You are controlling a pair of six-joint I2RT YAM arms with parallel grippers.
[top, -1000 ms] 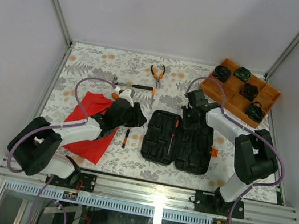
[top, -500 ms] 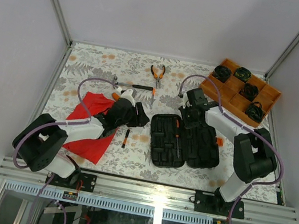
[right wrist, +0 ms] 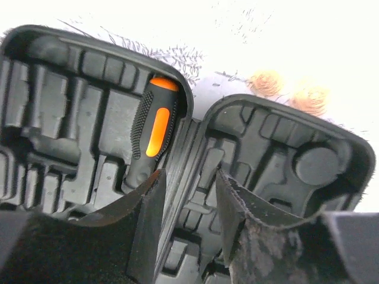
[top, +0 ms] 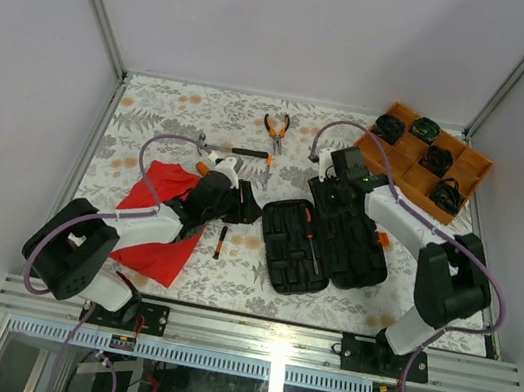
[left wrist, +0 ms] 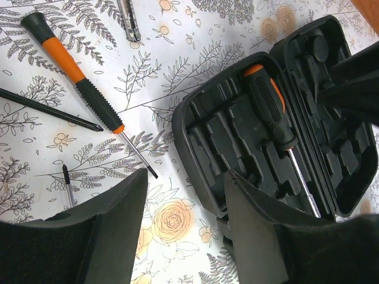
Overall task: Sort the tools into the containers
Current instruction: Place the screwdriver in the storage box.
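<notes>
Case (top: 328,250) lies open mid-counter (top: 154,116) with bare room on its far side. Right claw (right wrist: 189,177) hangs parted and empty over its far edge. Left claw (left wrist: 185,177) is parted and empty near its left rim.

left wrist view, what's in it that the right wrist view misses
Only left wrist: a slim screwdriver and a thin black rod loose on the table, beside the case. Both: the right gripper, open over the case's hinge, and the open case with one fat-handled screwdriver seated inside.
</notes>
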